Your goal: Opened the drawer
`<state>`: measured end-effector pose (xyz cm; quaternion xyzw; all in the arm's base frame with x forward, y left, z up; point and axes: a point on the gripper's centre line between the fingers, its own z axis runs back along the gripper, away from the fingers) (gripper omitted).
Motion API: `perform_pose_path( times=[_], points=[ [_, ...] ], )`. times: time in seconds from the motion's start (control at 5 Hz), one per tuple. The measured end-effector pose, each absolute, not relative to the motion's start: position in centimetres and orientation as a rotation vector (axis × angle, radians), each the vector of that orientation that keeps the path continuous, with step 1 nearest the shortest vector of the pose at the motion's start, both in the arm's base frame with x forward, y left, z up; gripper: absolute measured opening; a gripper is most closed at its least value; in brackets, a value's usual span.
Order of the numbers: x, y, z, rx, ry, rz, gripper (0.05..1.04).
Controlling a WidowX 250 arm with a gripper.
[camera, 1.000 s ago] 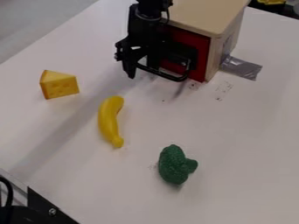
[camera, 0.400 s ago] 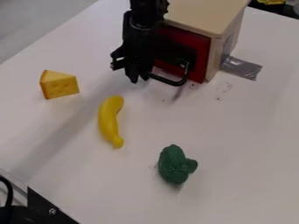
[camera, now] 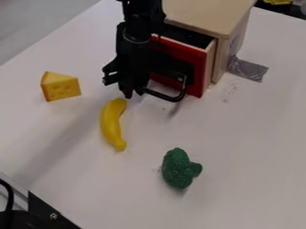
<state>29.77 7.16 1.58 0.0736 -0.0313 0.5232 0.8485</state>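
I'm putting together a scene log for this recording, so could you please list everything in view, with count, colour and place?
Cabinet: one, pale wood, upper right
Drawer: one, red front, partly out of the cabinet
Handle: one, black, on the drawer's front
Tape: one strip, silver-grey, beside the cabinet
Toy cheese: one, yellow, left
Toy banana: one, yellow, left of centre
Toy broccoli: one, green, lower centre
Table: one, white, under it all
Bolted part: one, black, lower left corner
Unclear object: one, yellow, top right edge
Robot arm: one, black, from the top edge
Gripper: one, black, at the handle's left end
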Motion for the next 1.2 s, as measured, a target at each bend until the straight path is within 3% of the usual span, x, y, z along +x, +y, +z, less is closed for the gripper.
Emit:
perform_pose_path(
  times=[1.2],
  points=[
    [27.3, 6.8, 1.4, 0.165, -0.086, 1.087, 0.248]
  ],
)
